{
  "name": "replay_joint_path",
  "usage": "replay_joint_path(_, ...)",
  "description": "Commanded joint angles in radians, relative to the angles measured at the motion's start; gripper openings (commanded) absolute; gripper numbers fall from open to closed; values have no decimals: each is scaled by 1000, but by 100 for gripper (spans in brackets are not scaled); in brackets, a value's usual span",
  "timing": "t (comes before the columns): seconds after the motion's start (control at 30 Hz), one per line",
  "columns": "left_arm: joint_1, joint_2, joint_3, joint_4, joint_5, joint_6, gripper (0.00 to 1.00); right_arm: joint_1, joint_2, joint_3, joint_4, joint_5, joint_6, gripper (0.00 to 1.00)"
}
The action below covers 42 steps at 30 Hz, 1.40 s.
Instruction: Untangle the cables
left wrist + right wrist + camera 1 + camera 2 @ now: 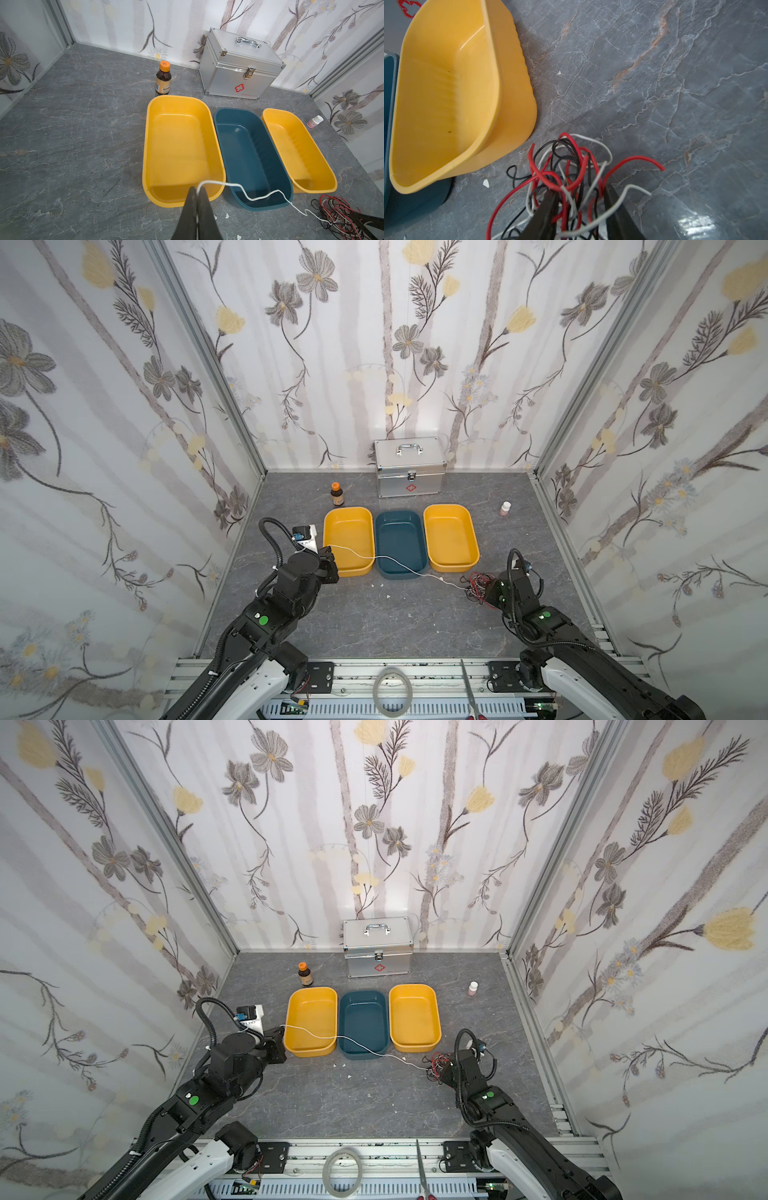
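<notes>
A robotics test cell: floral-printed panels (pixel 395 344) hung on aluminium posts (pixel 212 364) boxed in a grey marble-look tabletop (pixel 374 622), and the left arm (pixel 257 622) and right arm (pixel 540 618) rose from mounts on a slotted aluminium rail (pixel 436 670) along its front edge. Staged props stood on the top: a silver first-aid case (pixel 409 472), a brown medicine bottle (pixel 338 494), a blue tub (pixel 401 575) between two yellow tubs (pixel 353 571), and tangled cables (pixel 478 585). A ring of tape (pixel 375 693) and scissors (pixel 467 684) lay on the rail.

Silver case (pixel 409 477), brown bottle (pixel 337 495), blue tub (pixel 401 539), white bottle (pixel 505 508)
</notes>
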Motion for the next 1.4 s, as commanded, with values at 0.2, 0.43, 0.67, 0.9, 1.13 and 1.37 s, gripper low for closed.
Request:
replay_joint_path(0.2,14,25,29,-2,54,-6,0,-3,-36,60,-49,-50,-27,52)
replay_joint_path(0.43,14,57,35,20,92,0,0,-2,-100,161,-123,-99,-68,57)
replay_joint_path(0.67,15,89,66,31,188,27,0,0,-109,179,-91,-172,-95,60)
replay_joint_path(0.9,14,111,175,3,206,28,0,-1,-115,153,-54,-174,-86,60)
replay_joint_path(1.13,13,159,305,11,225,80,0,1,-119,147,-35,-159,-87,60)
replay_joint_path(1.37,14,298,504,-76,91,185,0,-1,-137,136,-30,-139,-88,60)
